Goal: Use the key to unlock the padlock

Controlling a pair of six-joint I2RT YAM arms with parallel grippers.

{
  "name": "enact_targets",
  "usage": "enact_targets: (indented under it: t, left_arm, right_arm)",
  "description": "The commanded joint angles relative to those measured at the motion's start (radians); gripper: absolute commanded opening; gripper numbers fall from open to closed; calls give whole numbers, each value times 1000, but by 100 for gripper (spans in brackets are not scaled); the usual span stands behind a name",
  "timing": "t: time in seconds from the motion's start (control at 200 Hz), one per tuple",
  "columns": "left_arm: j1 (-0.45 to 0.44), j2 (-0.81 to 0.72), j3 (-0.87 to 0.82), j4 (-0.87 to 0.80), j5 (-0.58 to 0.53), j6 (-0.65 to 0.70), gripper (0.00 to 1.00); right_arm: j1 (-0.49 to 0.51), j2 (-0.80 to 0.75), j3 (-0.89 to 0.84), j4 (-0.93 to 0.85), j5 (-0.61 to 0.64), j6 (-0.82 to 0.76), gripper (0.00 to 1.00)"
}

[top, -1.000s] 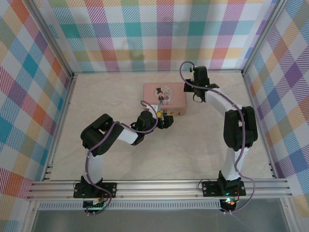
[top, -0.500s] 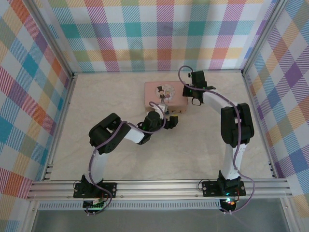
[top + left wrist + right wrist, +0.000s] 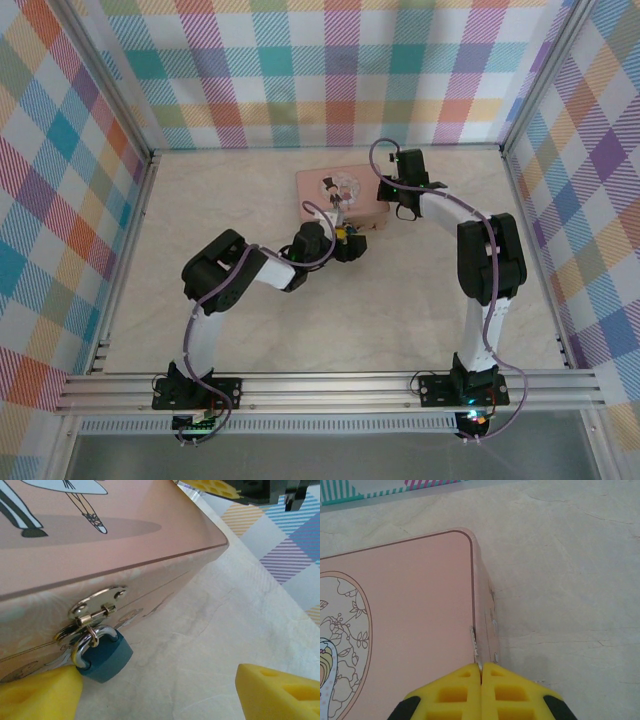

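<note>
Nearest the arm bases, the left tool (image 3: 157, 692) is seen low over the counter (image 3: 215, 625), at the front wall of the pink tin (image 3: 150, 530). It is released: its yellow pads (image 3: 35, 697) stand wide apart. One pad lies just beside the padlock (image 3: 106, 656), perhaps touching it, and the other is well apart to the right. The padlock hangs by its shackle from the metal hasp (image 3: 97, 607) on the tin's front wall and remains locked. Its blue body is tilted, and whether it rests on the counter cannot be told. Its keyhole cannot be made out.

Farther back, at the tin's right end, the right tool (image 3: 481, 680) is clenched. A thin silvery sliver, judged to be the key (image 3: 474, 642), pokes from between its pads over the lid's edge. The key is thus held well apart from the padlock.

The step in hand is judged to be securing the padlock, before any insertion. Next, the blue body would have to be pinched and turned so that the keyhole is exposed. The key would then have to be carried round the tin's corner and lined up with the slot.
</note>
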Motion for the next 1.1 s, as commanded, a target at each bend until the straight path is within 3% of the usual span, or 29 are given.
enact_targets:
  t: [0.0, 0.165, 0.405, 0.555, 0.72, 0.865, 1.005, 1.095]
  left_arm:
    - [16, -15, 7, 116, 74, -77, 79]
    - [35, 1, 14, 142, 105, -124, 72]
    - [35, 18, 33, 97, 84, -150, 76]
    - [35, 54, 69, 89, 116, -190, 68]
    - [35, 79, 90, 66, 87, -230, 66]
    - [38, 77, 92, 44, 83, -230, 55]
    - [49, 67, 67, 32, 74, -235, 51]
    - [59, 61, 55, 21, 81, -234, 42]
  right_arm:
    - [16, -28, -24, 3, -60, 8, 0]
    - [16, -34, -35, 8, -57, 4, 0]
    - [15, -42, -46, 14, -64, 3, 0]
    - [16, -48, -45, 12, -66, 5, 0]
    - [17, -57, -52, 12, -66, 5, 0]
    - [17, -67, -65, 19, -65, 4, 0]
    - [17, -73, -64, 17, -68, 3, 0]
    - [17, -81, -67, 20, -66, 4, 0]
